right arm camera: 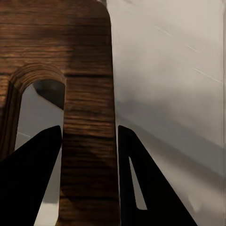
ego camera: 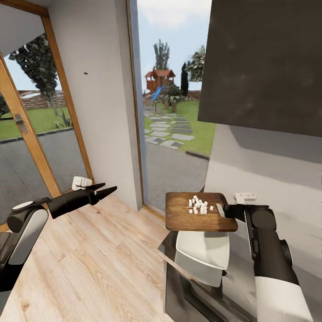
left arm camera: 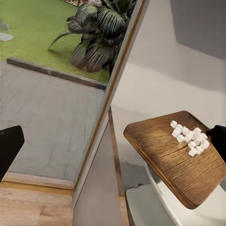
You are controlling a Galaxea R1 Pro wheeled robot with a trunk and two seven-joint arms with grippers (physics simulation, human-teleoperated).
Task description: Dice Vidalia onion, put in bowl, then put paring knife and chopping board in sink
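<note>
My right gripper (ego camera: 223, 209) is shut on the handle end of the dark brown chopping board (ego camera: 185, 220) and holds it roughly level in the air. A cluster of white diced onion cubes (ego camera: 198, 206) lies on the board near the gripper. The white bowl (ego camera: 203, 255) sits directly below on the grey countertop (ego camera: 239, 286). In the right wrist view the fingers (right arm camera: 33, 174) clamp the board's strip (right arm camera: 87, 94) beside its slot hole. The left wrist view shows board (left arm camera: 165, 150), cubes (left arm camera: 190, 138) and bowl (left arm camera: 155, 207). My left gripper (ego camera: 107, 188) hangs open over the floor, far to the left.
A tall glass window and a wooden-framed door (ego camera: 27, 134) stand ahead and to the left, over light wooden flooring (ego camera: 98, 259). A dark wall cabinet (ego camera: 264, 62) hangs above the counter, with a white wall (ego camera: 268, 165) behind it. The countertop's metallic front edge (ego camera: 179, 264) runs below the bowl.
</note>
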